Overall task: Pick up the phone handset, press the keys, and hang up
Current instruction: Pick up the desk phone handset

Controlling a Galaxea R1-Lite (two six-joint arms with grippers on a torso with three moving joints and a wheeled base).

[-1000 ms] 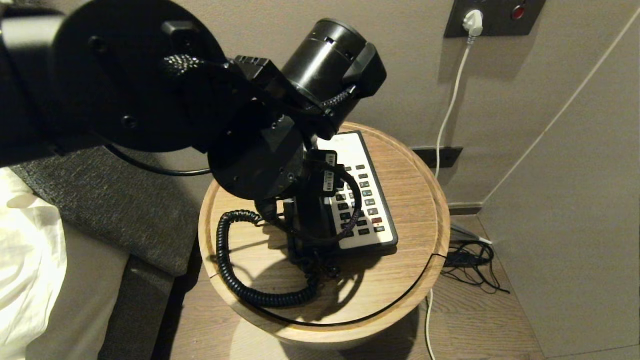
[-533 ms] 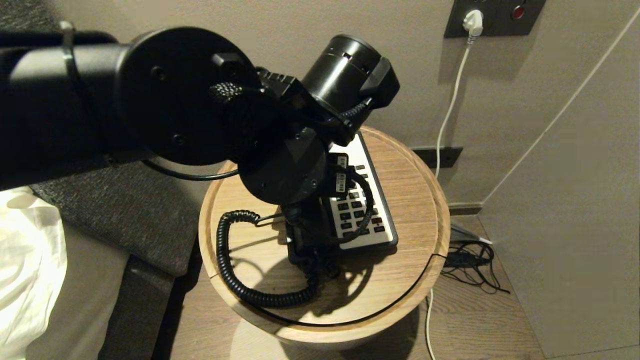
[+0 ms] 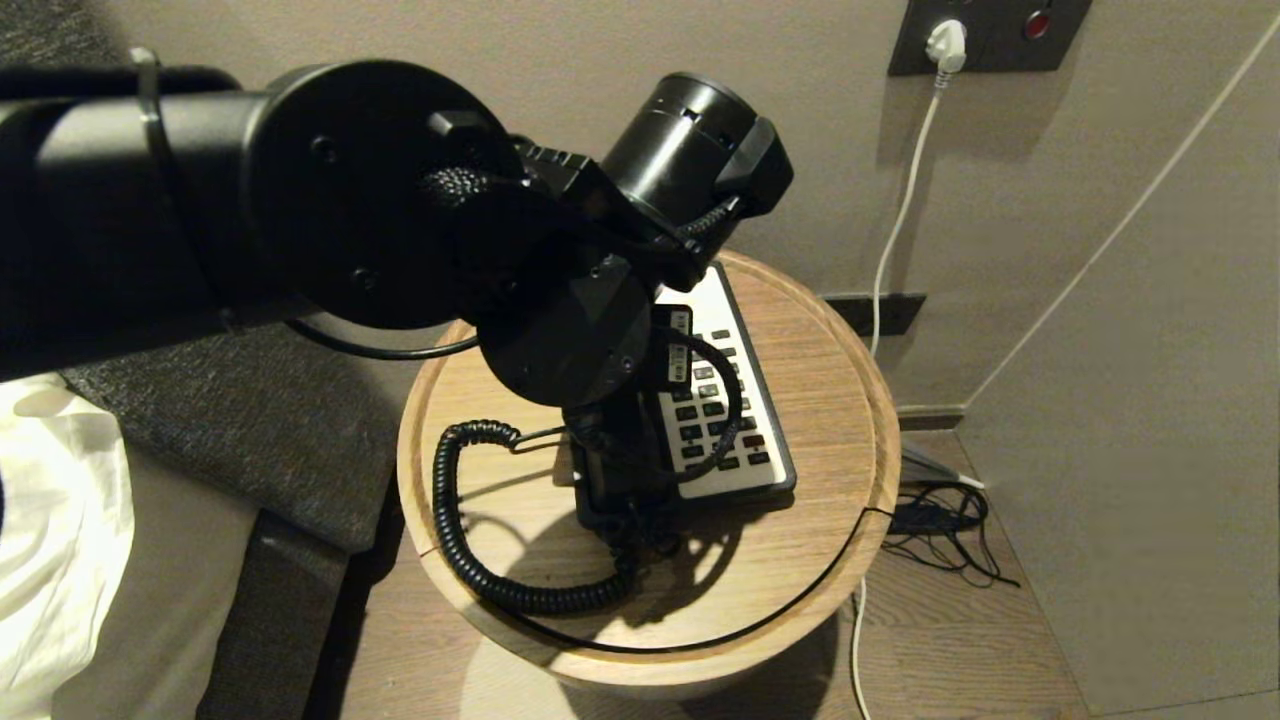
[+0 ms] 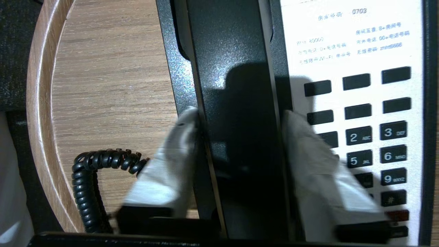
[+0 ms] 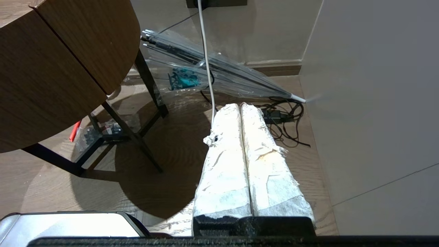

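The phone handset (image 4: 236, 103) is a long black receiver lying in the cradle on the left side of the black-and-white phone base (image 3: 725, 400). My left gripper (image 4: 240, 116) points down on it, and its white-wrapped fingers (image 4: 171, 164) press against the handset's two long sides. In the head view my left arm hides most of the handset, and the gripper (image 3: 620, 470) sits low at the base's near left corner. The coiled cord (image 3: 450, 530) loops over the round wooden table (image 3: 830, 420). The keys (image 4: 358, 137) lie partly covered by the right finger. My right gripper (image 5: 241, 106) hangs shut over the floor.
The table has a raised rim (image 4: 37, 113). A bed with white bedding (image 3: 50, 520) and a grey padded side (image 3: 230, 420) stands on the left. The wall with a socket (image 3: 945, 45) and white cable is behind. A clear umbrella (image 5: 219, 75) and tangled cables (image 5: 284, 120) lie on the floor.
My left arm's elbow and wrist housings have shifted to the right in the head view, then held nearly still. The phone base and cord have not moved.
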